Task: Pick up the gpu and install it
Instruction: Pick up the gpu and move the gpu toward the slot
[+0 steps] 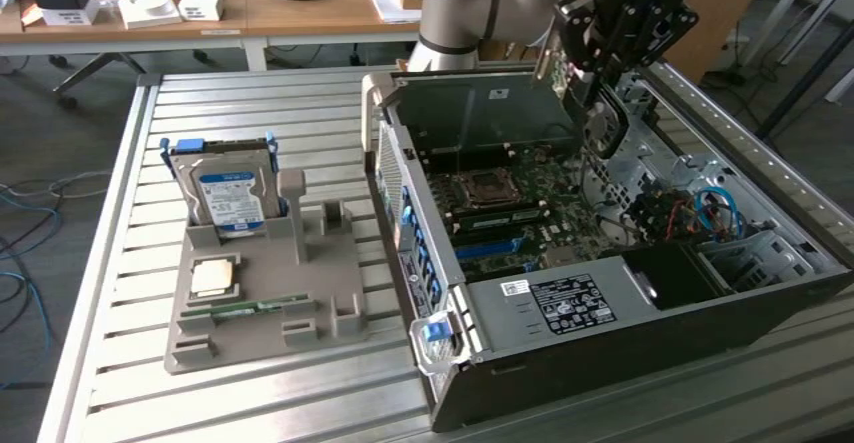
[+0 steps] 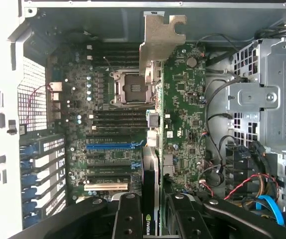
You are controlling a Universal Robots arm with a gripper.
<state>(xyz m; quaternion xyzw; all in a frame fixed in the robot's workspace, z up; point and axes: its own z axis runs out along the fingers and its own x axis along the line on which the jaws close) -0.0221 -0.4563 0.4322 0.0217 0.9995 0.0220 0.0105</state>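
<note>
You have the gpu (image 2: 150, 189) in the claw (image 2: 154, 199). The jaws stand partway closed and pinch the card on its two broad faces. In the wrist view it runs edge-on away from the fingers (image 2: 128, 214), and its silver bracket (image 2: 160, 40) is at the far end.

The pick-up looks done and you are in the install step. The card hangs inside the open computer case (image 1: 747, 303), which sits along the bench (image 1: 267, 103) edge at the exterior view's right. It is above the motherboard (image 2: 188, 99), just beside the CPU socket (image 2: 128, 87), and it looks clear of the board.

Seating it calls for the card's lower edge to be square over an expansion slot such as the blue one (image 2: 108, 146), with the bracket at the case's rear wall.

The card hides its own connector edge and whatever lies under it, but the slots in view beside it show that it is not yet square over any of them. In the exterior view the card is hard to pick out against the case's dark inside.

The grey fixture (image 1: 334, 303) nearer the bench's opposite edge holds the hard drive (image 1: 230, 191) and the memory stick (image 1: 247, 309).
</note>
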